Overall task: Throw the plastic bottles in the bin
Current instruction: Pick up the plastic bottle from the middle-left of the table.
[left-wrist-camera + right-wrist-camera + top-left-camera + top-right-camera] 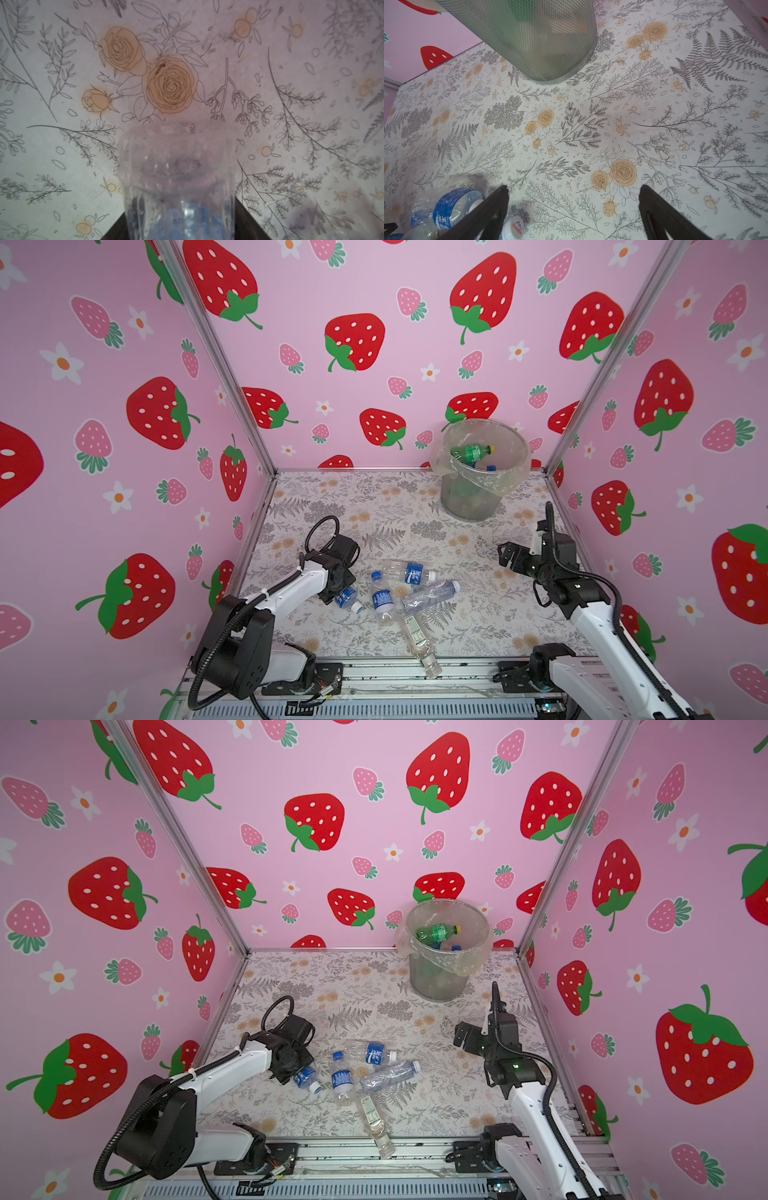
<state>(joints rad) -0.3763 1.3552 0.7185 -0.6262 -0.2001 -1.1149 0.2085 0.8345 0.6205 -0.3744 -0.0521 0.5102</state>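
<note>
Counter (pixel 374 497) covered in matte paper printed with grey ferns and pale orange roses. At 1 o'clock, the bin (pixel 469 497): round, grey metal mesh, with a thin clear liner bag (pixel 440 460) crinkled and folded over the rim. Inside it, a green bottle (pixel 472 452) with a yellow cap lying on top, plus at least one blue cap (pixel 491 468) lower down. Around 6 o'clock, a loose cluster of plastic bottles lying flat, all clear and thin-walled: a blue-capped bottle (pixel 382 601) with a blue label, a white-capped bottle (pixel 409 572) with a blue label, a crumpled bottle (pixel 428 596) with ribbed sides, and a long bottle (pixel 417 639) with a white and green label, reaching past the counter's near edge onto the metal rail (pixel 457 672). Left jaws at 8 o'clock, partly open and closing around a small bottle (pixel 347 599), blue-labelled and white-capped, down at counter level. Right jaws at 4 o'clock, spread wide, holding nothing.
</note>
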